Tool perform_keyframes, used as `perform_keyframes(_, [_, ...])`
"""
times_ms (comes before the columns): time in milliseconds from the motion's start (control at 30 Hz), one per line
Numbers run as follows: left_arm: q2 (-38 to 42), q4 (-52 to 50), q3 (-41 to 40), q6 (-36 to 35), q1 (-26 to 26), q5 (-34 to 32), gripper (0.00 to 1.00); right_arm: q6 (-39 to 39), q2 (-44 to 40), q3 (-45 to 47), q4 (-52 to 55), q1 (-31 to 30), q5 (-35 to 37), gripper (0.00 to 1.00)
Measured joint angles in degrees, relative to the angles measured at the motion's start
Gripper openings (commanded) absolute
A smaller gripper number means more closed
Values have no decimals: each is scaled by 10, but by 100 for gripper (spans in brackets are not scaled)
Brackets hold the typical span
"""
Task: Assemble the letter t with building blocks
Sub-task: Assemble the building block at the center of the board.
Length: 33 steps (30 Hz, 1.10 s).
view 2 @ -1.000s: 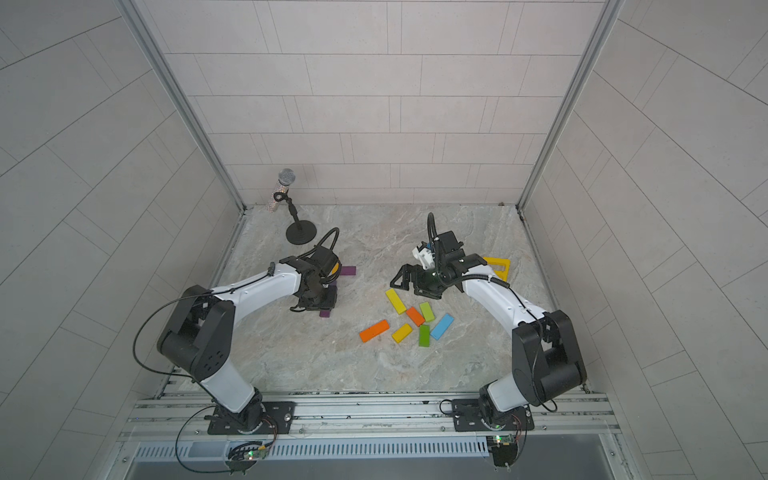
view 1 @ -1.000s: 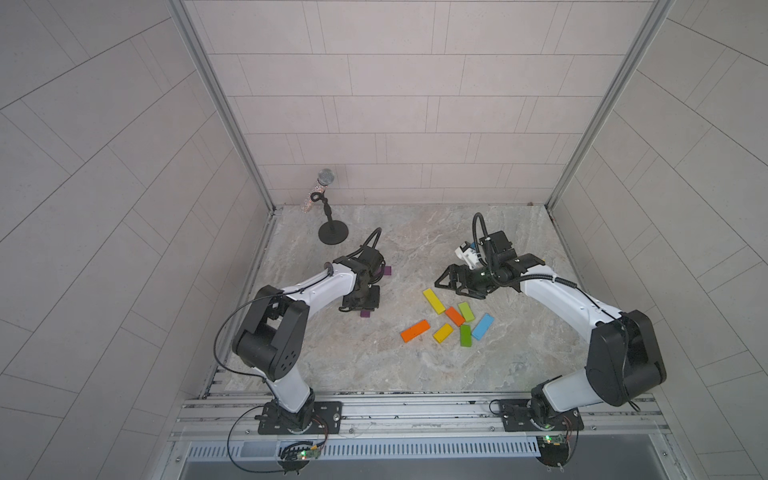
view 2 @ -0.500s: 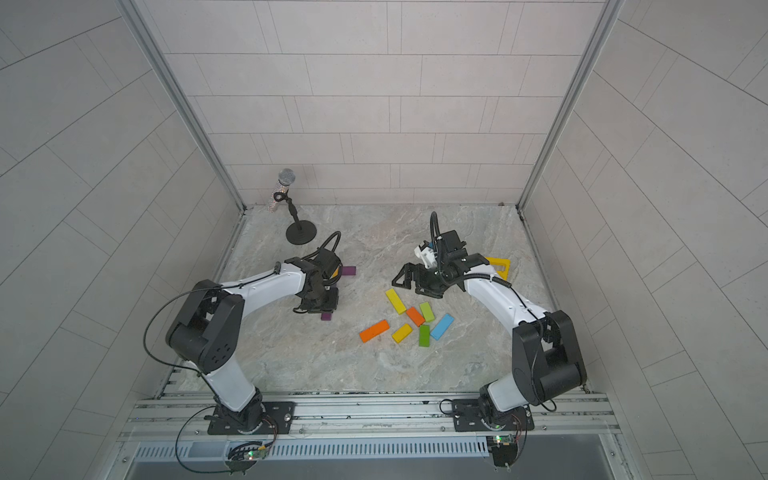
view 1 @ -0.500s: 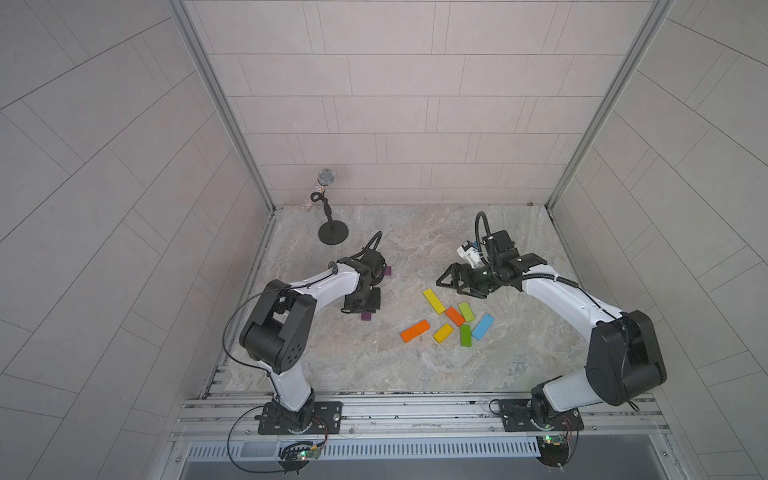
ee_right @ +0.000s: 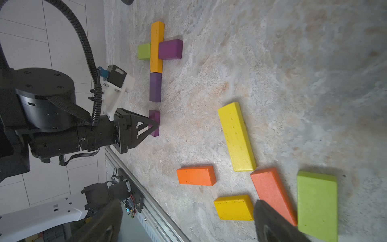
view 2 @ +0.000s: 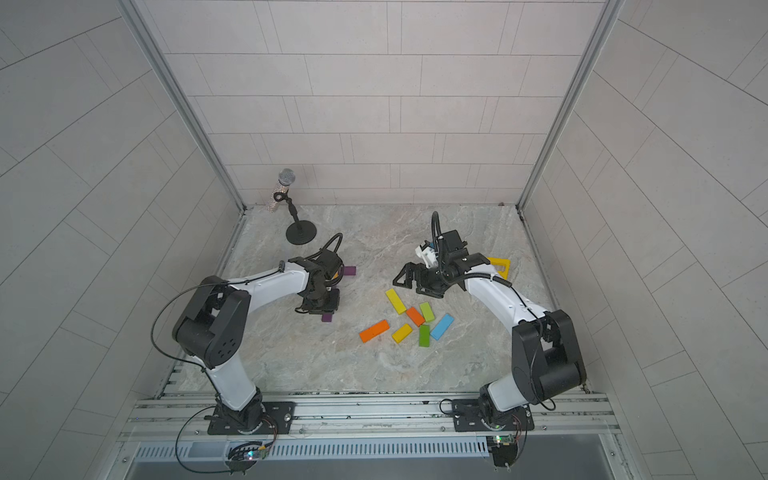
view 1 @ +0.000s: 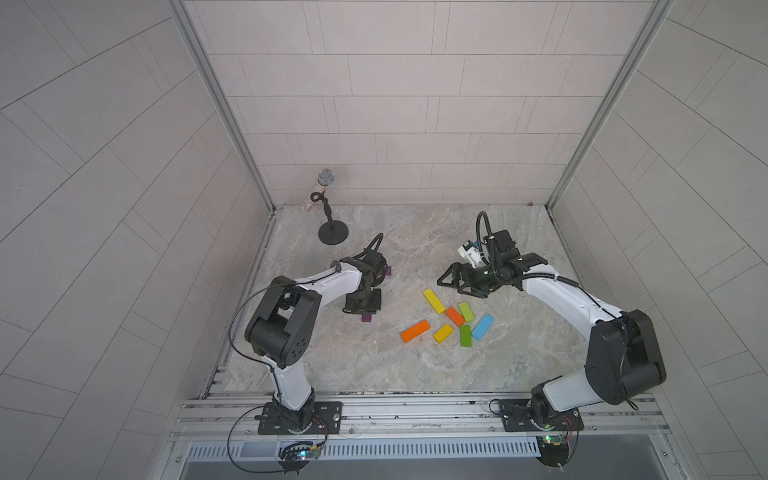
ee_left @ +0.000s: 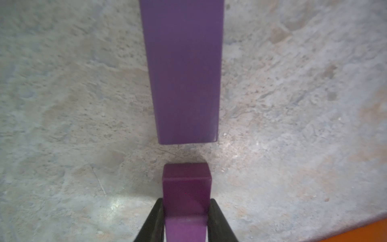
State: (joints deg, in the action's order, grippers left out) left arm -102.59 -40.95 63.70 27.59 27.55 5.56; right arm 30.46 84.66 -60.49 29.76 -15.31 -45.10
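One held purple block (ee_left: 186, 188) | axis collinear with flat purple block (ee_left: 184, 73)

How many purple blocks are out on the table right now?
3. The side purple block sits against the long orange-yellow block; the middle purple block lies in line at its end; the left gripper grips the third purple block. Others may be hidden.

Stereo overhead, wrist cams close-up
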Motion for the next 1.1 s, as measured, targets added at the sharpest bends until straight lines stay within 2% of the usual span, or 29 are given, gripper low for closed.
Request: perform_keyframes(1100, [-32,-22,43,2,-8,-7,16,-5,0,7,0,12,-10,100])
